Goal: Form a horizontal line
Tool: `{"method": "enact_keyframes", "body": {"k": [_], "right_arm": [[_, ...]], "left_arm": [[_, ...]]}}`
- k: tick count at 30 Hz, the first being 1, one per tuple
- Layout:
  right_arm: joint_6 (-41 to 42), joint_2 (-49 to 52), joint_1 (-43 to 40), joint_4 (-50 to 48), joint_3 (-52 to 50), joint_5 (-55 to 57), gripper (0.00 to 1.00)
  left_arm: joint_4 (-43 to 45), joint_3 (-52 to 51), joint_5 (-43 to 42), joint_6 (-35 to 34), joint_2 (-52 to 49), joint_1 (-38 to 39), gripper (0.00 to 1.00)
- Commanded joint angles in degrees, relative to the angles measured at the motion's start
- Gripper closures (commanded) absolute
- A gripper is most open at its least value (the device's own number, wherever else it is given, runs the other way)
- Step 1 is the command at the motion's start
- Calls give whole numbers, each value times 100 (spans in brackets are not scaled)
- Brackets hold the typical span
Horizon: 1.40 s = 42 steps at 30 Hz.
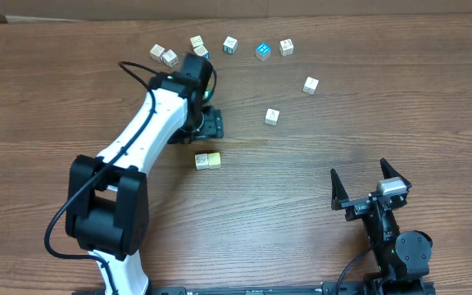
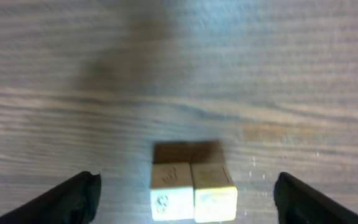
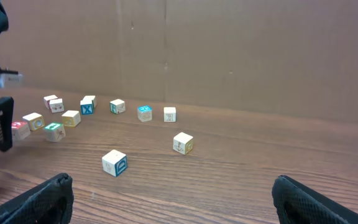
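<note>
**Now: two cubes paired, both claws wide**

Near the middle of the table [image 1: 383, 106] the white cube [image 1: 202, 161] and the pale yellow cube [image 1: 214, 160] sit touching side to side in a short left-to-right row, white on the left as seen from overhead. The left gripper [image 1: 211, 124] hangs just beyond them on the far side. Its wrist view shows the two dark fingers [image 2: 73, 196] spread wide, with the pair between them and touching neither, so it holds nothing.

The blue cube with a white X [image 3: 87, 107] lies well apart from the pair, among the other cubes [image 1: 286, 47] scattered along the far side. The red-faced cube [image 3: 19, 129] sits there too, close by the left arm [image 1: 150, 123], and shows only from the right wrist. The right gripper [image 1: 360, 174] waits at the near right corner, jaws fully spread and empty, far from every cube.
</note>
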State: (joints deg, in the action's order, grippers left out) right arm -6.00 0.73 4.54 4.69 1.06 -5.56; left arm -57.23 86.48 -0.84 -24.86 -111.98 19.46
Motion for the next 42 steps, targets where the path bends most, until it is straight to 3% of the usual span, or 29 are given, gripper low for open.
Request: {"method": "enact_keyframes", "body": {"k": [1, 11, 14, 18, 28, 42], "right_arm": [[-7, -57, -15, -28, -59, 4, 0], [-7, -57, -15, -28, -59, 4, 0], [-7, -57, -15, -28, -59, 4, 0], [-7, -57, -15, -28, -59, 4, 0], [-7, -57, -15, -28, -59, 4, 0], [-7, -57, -15, -28, -59, 4, 0]], "left_arm": [[-20, -232, -20, 48, -13, 210, 10], [411, -870, 92, 0, -13, 378, 1], [562, -981, 96, 0, -17, 382, 5], [699, -1036, 103, 0, -20, 382, 23], [699, -1038, 107, 2, -20, 382, 41], [697, -1038, 146, 94, -20, 382, 37]]}}
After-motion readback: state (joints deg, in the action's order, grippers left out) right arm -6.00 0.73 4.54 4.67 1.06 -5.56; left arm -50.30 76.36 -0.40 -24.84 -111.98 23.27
